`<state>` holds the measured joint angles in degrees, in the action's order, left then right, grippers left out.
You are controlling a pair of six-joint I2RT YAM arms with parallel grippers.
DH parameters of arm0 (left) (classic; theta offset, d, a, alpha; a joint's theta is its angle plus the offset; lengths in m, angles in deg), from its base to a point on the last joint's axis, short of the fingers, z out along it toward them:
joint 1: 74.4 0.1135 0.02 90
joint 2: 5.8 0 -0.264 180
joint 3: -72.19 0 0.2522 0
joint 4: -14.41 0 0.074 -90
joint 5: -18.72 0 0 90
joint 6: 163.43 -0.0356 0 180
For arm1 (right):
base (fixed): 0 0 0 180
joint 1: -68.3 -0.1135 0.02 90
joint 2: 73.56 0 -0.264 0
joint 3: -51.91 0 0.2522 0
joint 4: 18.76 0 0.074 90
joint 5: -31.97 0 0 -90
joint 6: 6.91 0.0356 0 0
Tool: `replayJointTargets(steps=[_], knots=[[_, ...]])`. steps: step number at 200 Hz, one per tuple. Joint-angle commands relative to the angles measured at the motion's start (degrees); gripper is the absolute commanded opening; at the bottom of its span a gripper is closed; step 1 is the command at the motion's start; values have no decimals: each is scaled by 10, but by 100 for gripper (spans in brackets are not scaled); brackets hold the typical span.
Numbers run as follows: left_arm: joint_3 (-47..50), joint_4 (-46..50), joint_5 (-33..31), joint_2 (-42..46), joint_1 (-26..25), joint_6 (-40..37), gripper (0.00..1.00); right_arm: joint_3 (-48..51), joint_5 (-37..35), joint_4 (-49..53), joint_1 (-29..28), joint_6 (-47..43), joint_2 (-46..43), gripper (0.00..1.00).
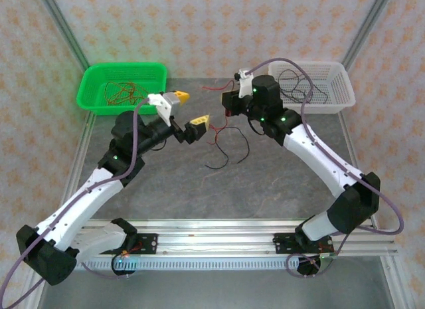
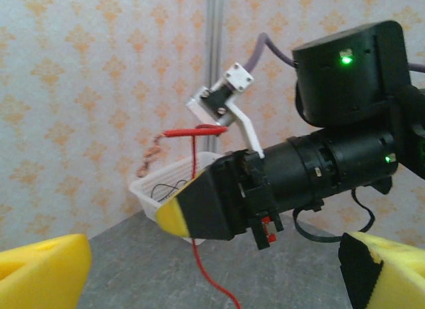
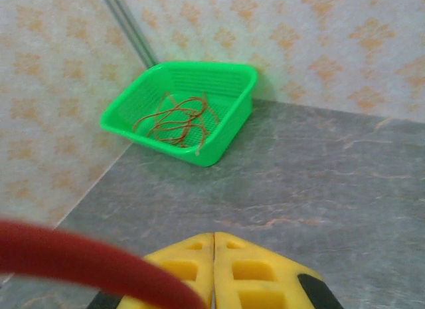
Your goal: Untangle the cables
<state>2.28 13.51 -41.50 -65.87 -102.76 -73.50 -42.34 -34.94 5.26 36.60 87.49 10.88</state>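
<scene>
From the near edge of the table (image 1: 279, 189), I see the right hand (image 1: 229, 104) raised above the middle of the surface. Its yellow-tipped fingers are clenched flat together on a red wire (image 2: 194, 156). One end of that wire pokes out sideways above the fingers, and the rest runs down through them and drops toward the table. Beneath it, at about 12 o'clock from the arm bases, lies the loose tangle (image 1: 224, 146) of hair-thin red and black strands, sprawled over the grey surface in open loops. Whether the held wire is knotted into those strands I cannot tell. The left hand (image 1: 189, 109) hovers at 9 o'clock from the right hand, near it but apart. Its two yellow-tipped fingers are spread wide, grasping nothing, and they point toward the right hand. In the far corner at 10 o'clock sits a green basket (image 1: 85, 96) with a coil of reddish-orange wires (image 1: 123, 91) lying in it. At 2 o'clock, close behind the right arm's wrist, stands a white basket (image 1: 345, 86), and a few black wires (image 1: 295, 83) curl inside it.
</scene>
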Motion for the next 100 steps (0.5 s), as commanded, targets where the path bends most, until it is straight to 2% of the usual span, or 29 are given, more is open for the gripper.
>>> replayJointTargets(steps=[1,45,73,100], knots=[[5,-85,-12,-22,-6,-6,97,-5,64,-33,-1,24,-7,0],[6,-53,-15,-34,-5,-31,95,-24,53,-12,-1,49,-22,0],[-5,-27,16,-56,-8,-38,93,-43,70,0,-1,68,-23,0],[-29,13,22,-94,-33,-59,92,-45,71,-4,-1,80,-29,0]])
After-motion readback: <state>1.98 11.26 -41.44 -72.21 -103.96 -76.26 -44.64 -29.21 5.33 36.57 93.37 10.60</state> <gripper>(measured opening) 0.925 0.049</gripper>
